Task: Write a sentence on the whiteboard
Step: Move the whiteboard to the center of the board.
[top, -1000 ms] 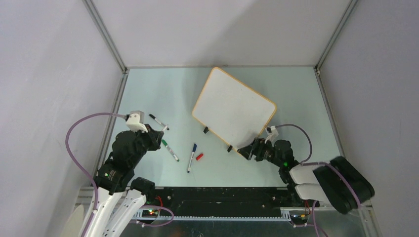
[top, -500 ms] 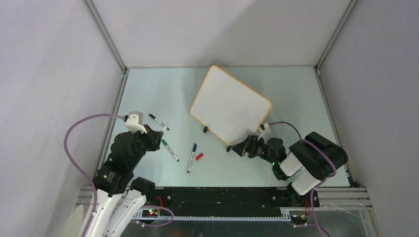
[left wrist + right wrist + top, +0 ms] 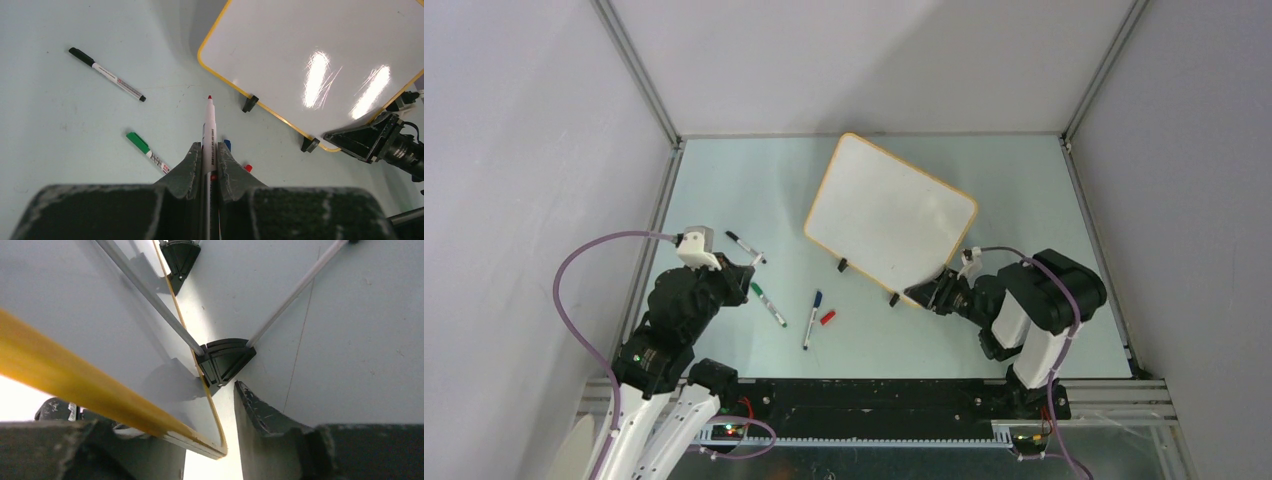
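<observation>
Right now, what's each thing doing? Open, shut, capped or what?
whiteboard: blank, nothing written.
left gripper: shut on the red marker.
red marker: uncapped, tip bare.
right gripper: around the whiteboard's corner; grip unclear.
black marker: capped, lying loose.
green marker: capped, lying loose.
blue marker: capped, lying loose.
red cap: off, lying beside the blue marker.

A pale green table (image 3: 744, 180) carries three loose markers, all toward the left of the overhead view. Farthest back lies a black marker (image 3: 744, 245) with a white barrel, set on a slant. Near it and closer in, a green marker (image 3: 767, 304) lies at much the same slant. To its right a blue marker (image 3: 810, 320) lies nearly front-to-back (cap at the far end), with a small red cap (image 3: 827, 318) just beside it. Plain grey walls (image 3: 524, 150) enclose three sides.
</observation>
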You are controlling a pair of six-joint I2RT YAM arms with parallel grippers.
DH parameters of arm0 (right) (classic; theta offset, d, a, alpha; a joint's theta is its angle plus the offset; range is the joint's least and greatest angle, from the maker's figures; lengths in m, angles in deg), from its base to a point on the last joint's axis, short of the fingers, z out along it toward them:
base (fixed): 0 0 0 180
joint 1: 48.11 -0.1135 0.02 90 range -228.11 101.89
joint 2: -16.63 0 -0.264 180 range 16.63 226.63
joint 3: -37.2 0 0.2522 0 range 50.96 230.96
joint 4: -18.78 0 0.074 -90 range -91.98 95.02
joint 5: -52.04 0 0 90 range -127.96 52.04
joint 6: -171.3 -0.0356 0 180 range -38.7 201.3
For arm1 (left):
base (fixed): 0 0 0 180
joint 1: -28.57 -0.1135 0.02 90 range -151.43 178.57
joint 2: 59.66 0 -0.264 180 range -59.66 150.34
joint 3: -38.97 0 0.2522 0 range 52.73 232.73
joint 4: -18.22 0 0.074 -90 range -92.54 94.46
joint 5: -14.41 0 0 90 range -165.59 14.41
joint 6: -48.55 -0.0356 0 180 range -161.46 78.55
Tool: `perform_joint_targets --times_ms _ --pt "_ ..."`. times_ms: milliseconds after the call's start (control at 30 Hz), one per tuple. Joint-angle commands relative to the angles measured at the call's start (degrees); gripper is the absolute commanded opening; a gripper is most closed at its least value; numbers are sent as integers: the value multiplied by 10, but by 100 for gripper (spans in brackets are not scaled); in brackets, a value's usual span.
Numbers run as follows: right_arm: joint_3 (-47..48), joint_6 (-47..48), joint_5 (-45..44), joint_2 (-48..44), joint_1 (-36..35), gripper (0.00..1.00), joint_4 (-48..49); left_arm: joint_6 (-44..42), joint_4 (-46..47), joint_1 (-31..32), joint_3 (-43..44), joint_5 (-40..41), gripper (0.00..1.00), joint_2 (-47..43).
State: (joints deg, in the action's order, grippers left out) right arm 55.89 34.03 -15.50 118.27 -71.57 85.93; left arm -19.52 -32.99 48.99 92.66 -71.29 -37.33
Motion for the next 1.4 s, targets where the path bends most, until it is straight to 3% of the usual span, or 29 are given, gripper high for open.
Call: perform_joint_targets --times_ms 0,333,1000,1367 --pt "11 -35 36 43 18 38 52 -13 10 3 -1 -1 0 -3" --pt "33 -32 53 59 28 30 53 -13 10 3 -1 -2 0 -2" --pt "120 -41 44 124 -1 30 52 -13 10 3 -1 4 0 9" --pt "88 -33 41 77 17 34 54 -12 7 3 0 10 0 18"
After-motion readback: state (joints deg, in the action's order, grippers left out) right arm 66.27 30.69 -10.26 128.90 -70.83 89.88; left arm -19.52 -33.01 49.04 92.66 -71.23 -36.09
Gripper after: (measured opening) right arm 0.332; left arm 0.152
